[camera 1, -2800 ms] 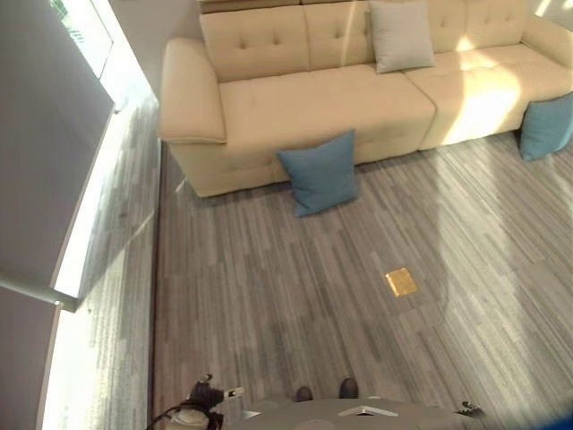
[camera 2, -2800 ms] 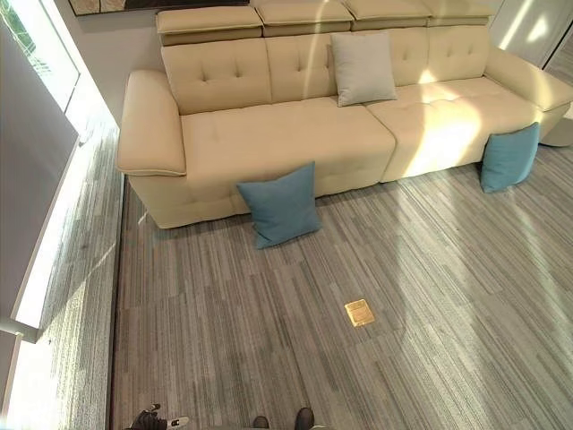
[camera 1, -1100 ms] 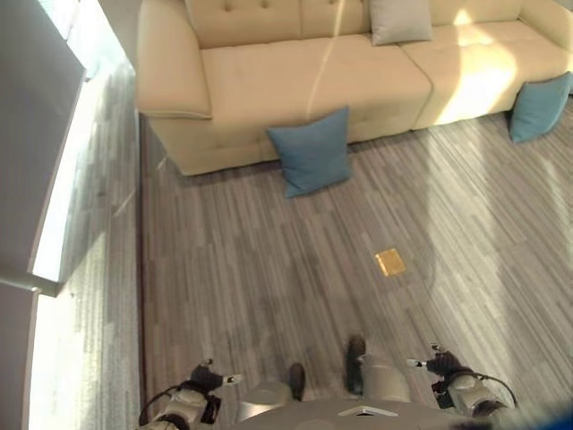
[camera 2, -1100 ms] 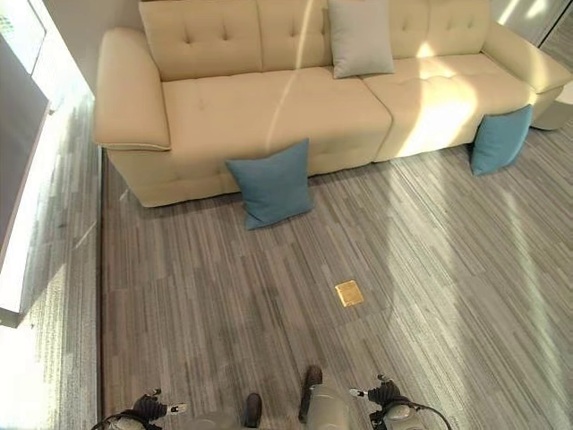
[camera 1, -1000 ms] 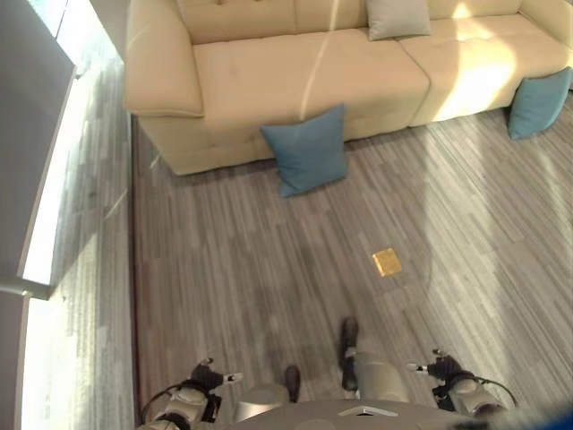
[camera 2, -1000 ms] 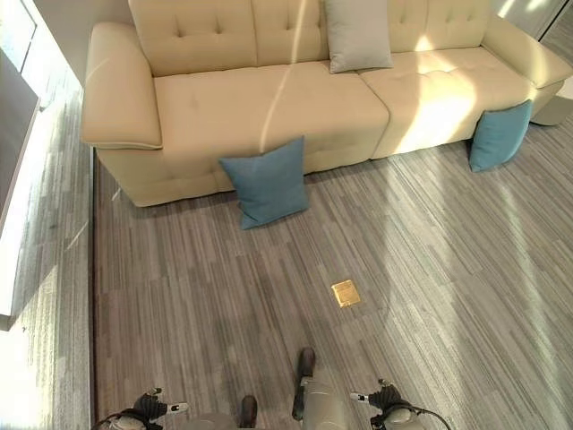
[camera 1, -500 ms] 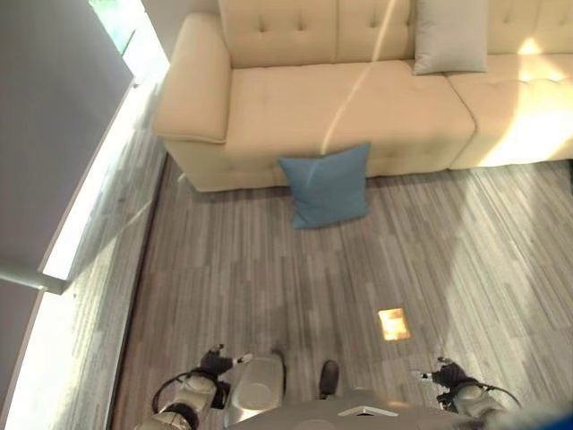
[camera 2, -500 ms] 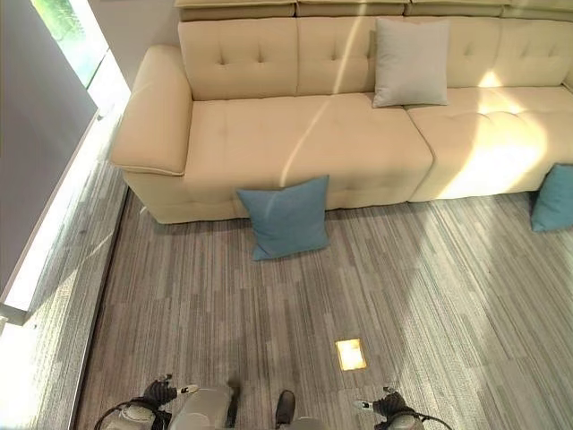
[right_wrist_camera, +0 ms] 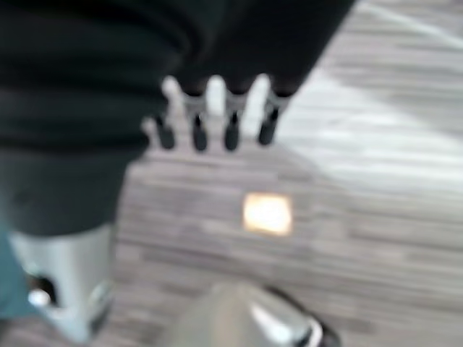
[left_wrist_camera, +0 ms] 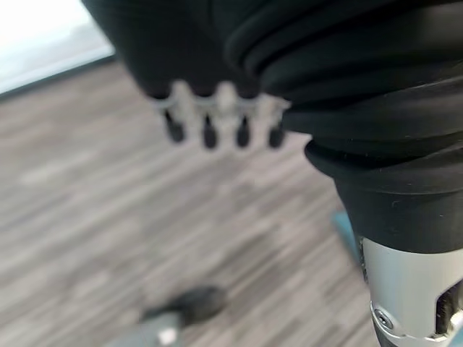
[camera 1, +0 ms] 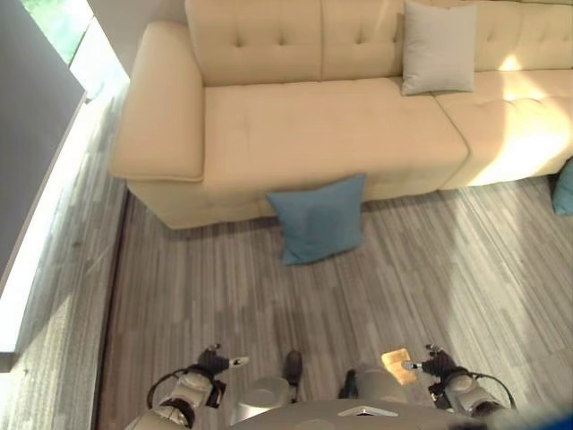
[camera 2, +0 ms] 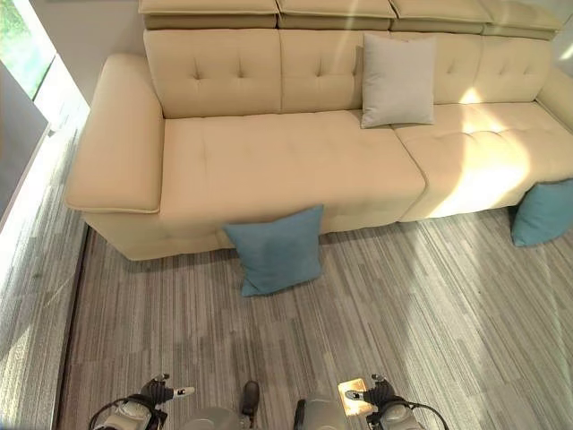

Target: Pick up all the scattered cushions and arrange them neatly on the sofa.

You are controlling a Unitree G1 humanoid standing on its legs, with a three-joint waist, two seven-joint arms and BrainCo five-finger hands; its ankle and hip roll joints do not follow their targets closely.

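- My left hand (camera 1: 218, 362) hangs low at 7 o'clock, fingers loose and straight, holding nothing; below it I see only floor (camera 1: 206, 296).
- The sofa (camera 2: 286, 161) fills the view from 10 to 2 o'clock. Compared with half a second ago the whole picture has shifted, so my head has moved; the cushions have not.
- The near blue cushion (camera 2: 275, 249) leans against the sofa front at 12 o'clock, its lower edge on the floor. It now looks closer to me than before, so I judge this is my first pick, not yet within reach.
- The grey cushion (camera 2: 397, 81) stands against the sofa back at 1 o'clock.
- The second blue cushion (camera 2: 543, 211) leans at 3 o'clock, well apart.
- My right hand (camera 1: 438, 363) hangs at 5 o'clock, relaxed and empty, over a brass floor plate (right_wrist_camera: 267, 213).
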